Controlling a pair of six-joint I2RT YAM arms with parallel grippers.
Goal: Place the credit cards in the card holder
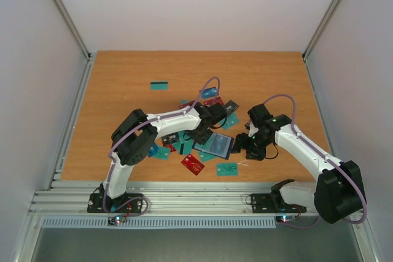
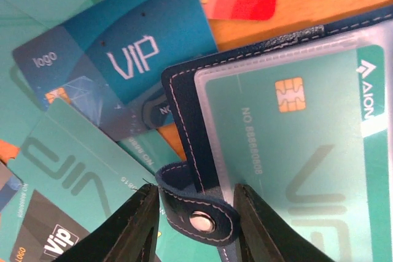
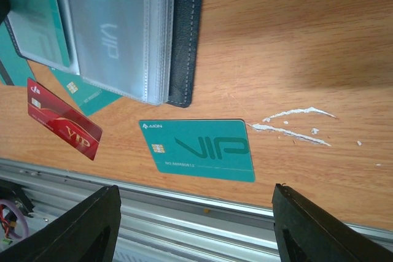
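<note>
Table (image 1: pixel 184 69): flat top of orange-brown wood grain, evenly lit, no hard shadows. White scratches (image 3: pixel 295 121): a few short marks on its surface near the front edge. Back wall (image 1: pixel 196 4), left wall (image 1: pixel 31 90), right wall (image 1: pixel 362 90): plain white panels closing three sides. Metal posts (image 1: pixel 66 13): two, rising from the rear corners. Aluminium rails (image 1: pixel 196 199): slotted, along the front edge. Ribbed strip (image 1: pixel 184 221) below them, then a grey surface (image 1: pixel 184 246), possibly floor.
</note>
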